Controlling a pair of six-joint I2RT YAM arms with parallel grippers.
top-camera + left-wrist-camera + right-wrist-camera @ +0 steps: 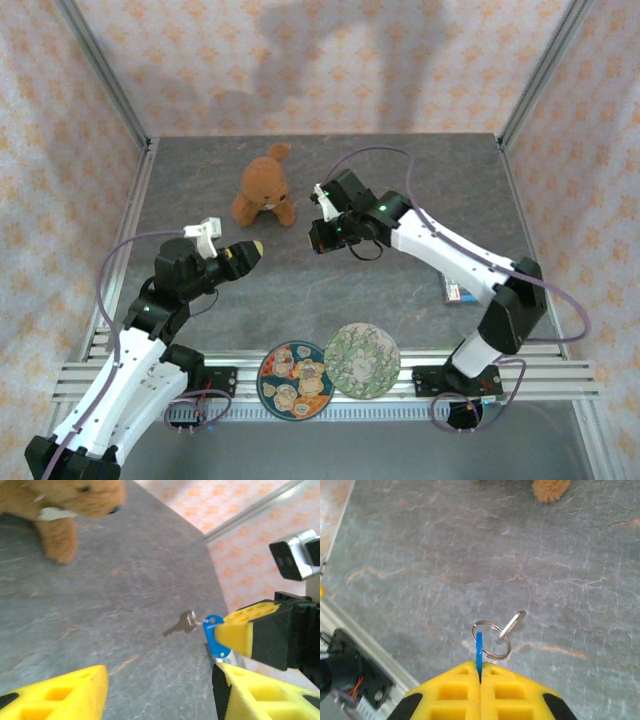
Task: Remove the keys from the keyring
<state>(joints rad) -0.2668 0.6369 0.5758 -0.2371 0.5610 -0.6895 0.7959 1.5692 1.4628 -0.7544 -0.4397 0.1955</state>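
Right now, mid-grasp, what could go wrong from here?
1. The right pincer grips only part of the blue tag; a tug may pull it free.
2. The silver key dangles loose on the ring, a small target for the open left pincer, which could knock it aside.

We see white shells over black joints on both the left arm (125, 355) and the right arm (455, 255). Mauve cables (104, 275) loop along each. The jaws wear yellow pads (465, 695) with square recesses, backed in black. A small green light (382, 208) glows on the right arm's wrist.
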